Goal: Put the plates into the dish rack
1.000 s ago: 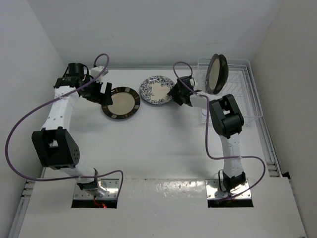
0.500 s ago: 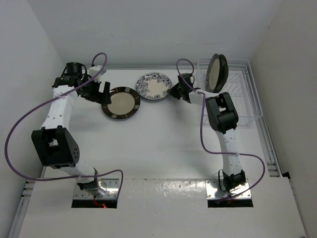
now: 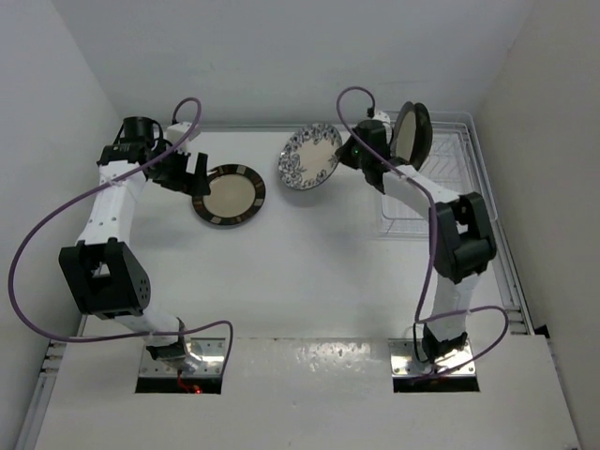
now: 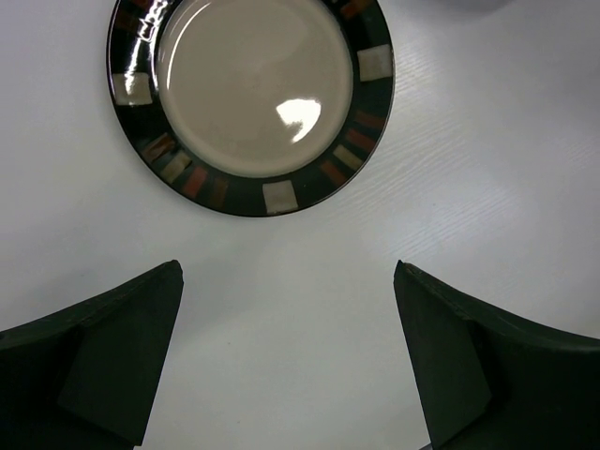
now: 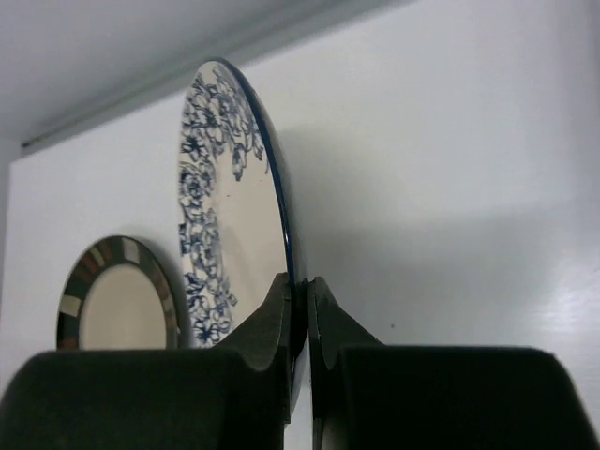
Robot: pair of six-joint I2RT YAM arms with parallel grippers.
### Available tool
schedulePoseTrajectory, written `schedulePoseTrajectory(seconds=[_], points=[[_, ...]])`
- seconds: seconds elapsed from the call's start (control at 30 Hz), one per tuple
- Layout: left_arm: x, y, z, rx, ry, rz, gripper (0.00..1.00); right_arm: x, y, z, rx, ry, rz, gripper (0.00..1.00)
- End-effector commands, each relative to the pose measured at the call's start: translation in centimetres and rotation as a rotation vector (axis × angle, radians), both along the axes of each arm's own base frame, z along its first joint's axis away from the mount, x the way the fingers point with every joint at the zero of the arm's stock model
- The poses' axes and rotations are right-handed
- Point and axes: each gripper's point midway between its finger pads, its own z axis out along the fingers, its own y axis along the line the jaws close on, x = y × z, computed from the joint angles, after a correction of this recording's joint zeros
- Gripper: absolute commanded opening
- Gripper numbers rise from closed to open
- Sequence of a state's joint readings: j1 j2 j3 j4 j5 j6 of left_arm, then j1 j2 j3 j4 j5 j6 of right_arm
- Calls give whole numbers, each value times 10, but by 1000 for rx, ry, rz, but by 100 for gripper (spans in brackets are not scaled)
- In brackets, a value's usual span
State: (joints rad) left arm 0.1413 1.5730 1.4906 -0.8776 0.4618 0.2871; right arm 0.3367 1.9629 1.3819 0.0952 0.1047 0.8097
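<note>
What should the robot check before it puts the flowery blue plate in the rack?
1. Right hand shut on the rim of the blue floral plate: ok.
2. Plate off the table, tilted up: ok.
3. Dish rack has room beside the standing dark-rimmed plates: ok.
4. Plate lined up with a divider slot: cannot tell.
5. Left hand open, near the striped plate, far from the rack: ok.

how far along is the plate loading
Done: two dark plates stand in the rack. In hand: the right pincer is shut on the floral plate, held on edge near the rack. To do: the striped plate lies flat on the table, the open left pincer beside it.
</note>
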Motion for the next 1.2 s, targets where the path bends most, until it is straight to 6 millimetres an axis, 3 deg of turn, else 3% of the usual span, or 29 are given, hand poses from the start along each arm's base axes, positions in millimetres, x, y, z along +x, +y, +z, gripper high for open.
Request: schedulePoseTrajectory(seconds=[0.0, 0.03, 0.07, 0.13, 0.23, 0.3, 0.33, 0.4, 0.43, 0.5, 0.53, 0.6, 0.63, 0.83, 0.9, 1.03, 1.17], points=[[7, 0, 18, -18, -56, -17, 100, 10, -20, 179, 4, -468, 4, 0], [7, 0, 18, -18, -56, -17, 100, 7, -25, 186, -42, -494, 9, 0], [7, 0, 18, -18, -56, -17, 100, -2, -31, 212, -39, -546, 4, 0], [6, -2, 21, -24, -66, -23, 100, -7, -41, 220, -91, -577, 2, 0], [5, -2, 25, -22, -75, -23, 100, -31, -63, 274, -140, -700, -41, 0], [3, -2, 21, -24, -66, -23, 100, -42, -89, 308, -175, -766, -110, 0], [2, -3, 25, -22, -75, -23, 100, -49, -114, 329, -224, -805, -167, 0], [2, -3, 25, -22, -75, -23, 100, -68, -141, 364, -254, -872, -244, 0], [2, -4, 25, -31, -77, -29, 100, -73, -170, 379, -311, -897, -321, 0], [2, -8, 25, -31, -77, -38, 100, -89, -197, 403, -376, -936, -403, 0], [2, -9, 26, -38, -78, -44, 100, -99, -225, 414, -458, -947, -469, 0], [2, -9, 26, -39, -78, -44, 100, -113, -246, 428, -534, -964, -538, 0], [2, -9, 26, -39, -78, -44, 100, -121, -276, 434, -584, -957, -608, 0], [1, -11, 26, -47, -79, -50, 100, -134, -327, 431, -735, -899, -715, 0], [0, -11, 23, -49, -70, -50, 100, -129, -338, 422, -757, -880, -735, 0], [0, -11, 23, -49, -70, -50, 100, -100, -344, 395, -842, -839, -612, 0], [0, -10, 22, -40, -69, -44, 100, -64, -349, 352, -918, -762, -535, 0]])
